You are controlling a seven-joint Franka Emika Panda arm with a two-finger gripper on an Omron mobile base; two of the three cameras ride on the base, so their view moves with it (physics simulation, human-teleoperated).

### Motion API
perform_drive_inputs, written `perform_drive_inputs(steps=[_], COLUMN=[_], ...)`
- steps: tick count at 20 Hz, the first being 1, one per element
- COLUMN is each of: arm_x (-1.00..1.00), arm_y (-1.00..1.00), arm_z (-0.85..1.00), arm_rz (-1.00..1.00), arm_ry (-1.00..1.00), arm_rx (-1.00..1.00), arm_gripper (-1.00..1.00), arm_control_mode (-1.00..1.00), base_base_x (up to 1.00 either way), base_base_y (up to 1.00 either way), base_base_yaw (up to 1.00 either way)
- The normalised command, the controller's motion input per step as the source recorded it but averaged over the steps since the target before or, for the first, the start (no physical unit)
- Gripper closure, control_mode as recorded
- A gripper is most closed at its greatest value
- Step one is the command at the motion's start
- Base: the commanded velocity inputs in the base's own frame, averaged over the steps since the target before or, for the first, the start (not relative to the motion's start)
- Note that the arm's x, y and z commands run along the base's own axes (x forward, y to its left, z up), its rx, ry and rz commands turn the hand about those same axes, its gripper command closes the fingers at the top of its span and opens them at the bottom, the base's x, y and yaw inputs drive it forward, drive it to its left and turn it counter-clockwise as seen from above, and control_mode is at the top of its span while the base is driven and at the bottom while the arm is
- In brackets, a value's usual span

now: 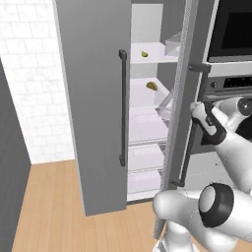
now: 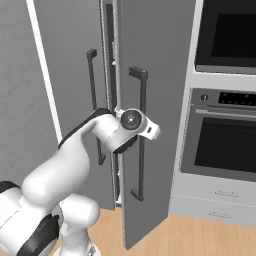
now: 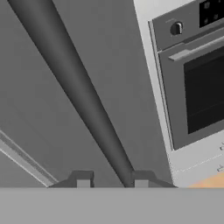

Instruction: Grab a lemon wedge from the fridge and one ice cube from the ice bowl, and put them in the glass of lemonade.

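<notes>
We face the fridge [image 1: 98,98] with its right door [image 1: 179,123] swung partly open — white shelves and clear drawers show in the gap. A small green wedge [image 1: 144,54] sits near the front edge of the upper shelf [image 1: 155,59]; a darker golden wedge [image 1: 152,86] lies on the shelf below. Our white arm [image 1: 221,133] reaches up to the open door's black bar handle [image 1: 189,133] — the oven column [image 1: 231,59] stands at right.

Glossy white rounded arm [image 2: 75,150] segments, dark joint bands, 1 round grey wrist cap.
</notes>
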Motion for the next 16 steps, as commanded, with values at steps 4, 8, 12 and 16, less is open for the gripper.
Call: perform_drive_inputs(steps=[4, 8, 12, 16], arm_x=[-0.66, -0.74, -0.49, -0.02], arm_y=[-0.14, 0.34, 0.95, 1.00], arm_z=[0.50, 0.82, 0.92, 0.68], arm_rz=[-0.03, 0.00, 0.01, 0.00], arm_ry=[0.00, -0.05, 0.01, 0.25], arm_rx=[0.01, -0.01, -0.16, -0.29], arm_gripper=[-1.00, -1.00, -1.00, -1.00], arm_control_mode=[-1.00, -1.00, -1.00, -1.00], base_base_x=[0.00, 0.00, 0.00, 0.00], base_base_y=[0.00, 0.00, 0.00, 0.00], base_base_yaw=[0.00, 0.00, 0.00, 0.00])
